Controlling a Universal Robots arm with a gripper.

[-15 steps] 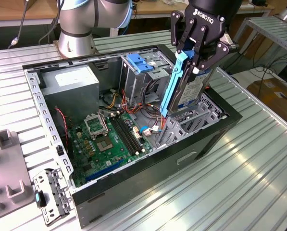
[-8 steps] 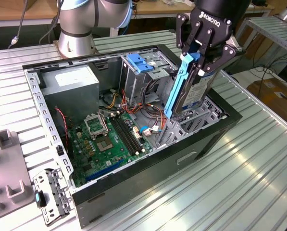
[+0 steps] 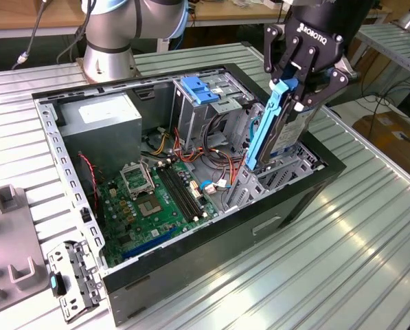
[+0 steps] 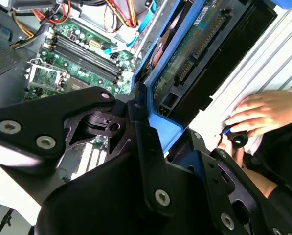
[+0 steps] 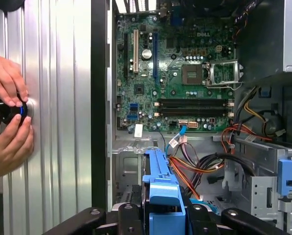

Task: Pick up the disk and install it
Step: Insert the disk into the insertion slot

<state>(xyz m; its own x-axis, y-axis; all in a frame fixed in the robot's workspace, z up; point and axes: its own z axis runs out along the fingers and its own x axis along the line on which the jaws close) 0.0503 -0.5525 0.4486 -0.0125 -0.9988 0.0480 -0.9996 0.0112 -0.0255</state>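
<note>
Nearest in the exterior view, a loose bracket [image 3: 71, 278] lies on the ribbed table [image 3: 342, 247] beside the open case [image 3: 191, 265]. The green board [image 3: 156, 199] lies inside the case. Beyond it, toward the exterior view's right, the gripper [image 3: 292, 93] is clamped on the disk [image 3: 268, 134]. The disk stands on edge, tilted, with its lower end at the drive bay [image 3: 242, 189]. Farther back are the blue latch [image 3: 201, 89] and the grey box [image 3: 98, 127], whose white sticker is unreadable. In the first wrist view, a person's hands [image 5: 11, 142] hold a black knob [image 5: 6, 110] beside the case.
</note>
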